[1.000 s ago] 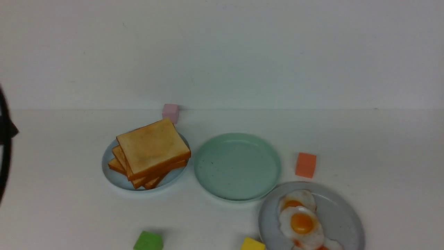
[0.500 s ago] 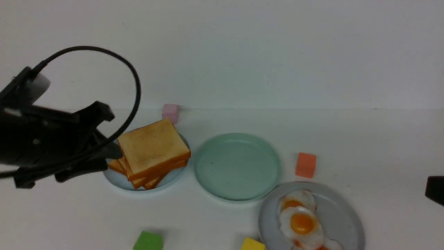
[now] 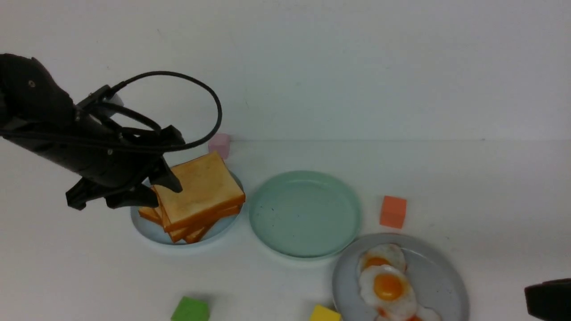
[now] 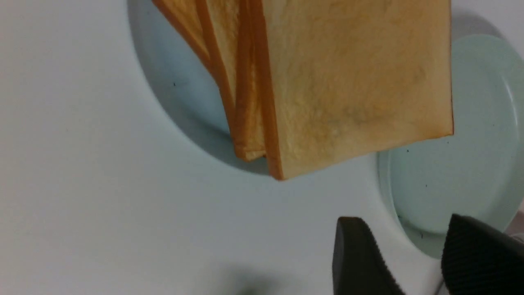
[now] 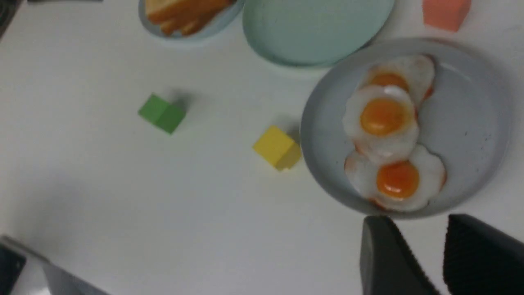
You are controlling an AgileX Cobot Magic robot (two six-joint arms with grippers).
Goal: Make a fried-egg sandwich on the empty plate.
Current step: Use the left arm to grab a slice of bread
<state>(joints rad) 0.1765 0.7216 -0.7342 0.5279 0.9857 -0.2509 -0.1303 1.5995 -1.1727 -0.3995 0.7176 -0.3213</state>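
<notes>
Advancing, the left fingers (image 3: 167, 178) now hang beside the toast pile (image 3: 198, 194).

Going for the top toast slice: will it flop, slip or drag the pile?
The top toast slice looks flat with straight edges, so probably stiff, not floppy. It lies skewed on the lower slices, so a sideways push may well slide it or shift them. Its matte face should not be slippery.
</notes>
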